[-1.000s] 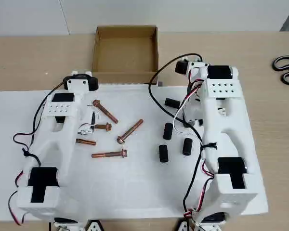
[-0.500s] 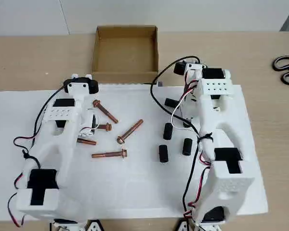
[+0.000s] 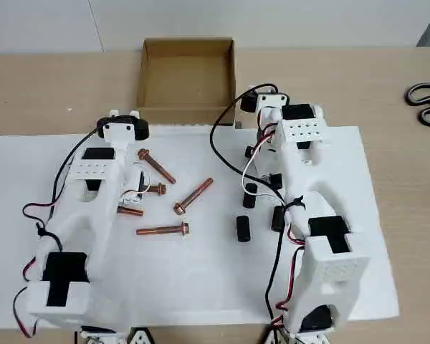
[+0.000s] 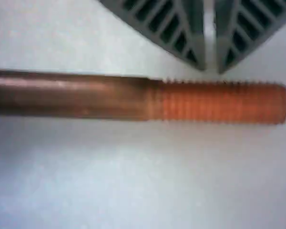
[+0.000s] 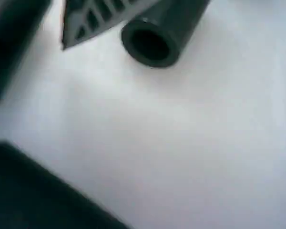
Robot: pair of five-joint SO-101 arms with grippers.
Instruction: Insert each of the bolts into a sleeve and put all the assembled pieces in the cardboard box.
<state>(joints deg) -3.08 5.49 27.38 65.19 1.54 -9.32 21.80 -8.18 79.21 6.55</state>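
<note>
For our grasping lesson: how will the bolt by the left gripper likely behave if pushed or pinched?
The bolt looks like solid metal, so probably stiff and heavy for its size. Its round shank lies on the white sheet, so a sideways push may roll it. Its smooth part could slip when pinched.

high: overhead, whole table | left wrist: close over bolt | right wrist: close over sleeve | shared: white sheet

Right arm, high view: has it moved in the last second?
Yes. The right arm has shifted left across the white sheet, toward the cardboard box and away from the scissors at the table's right edge.
</note>
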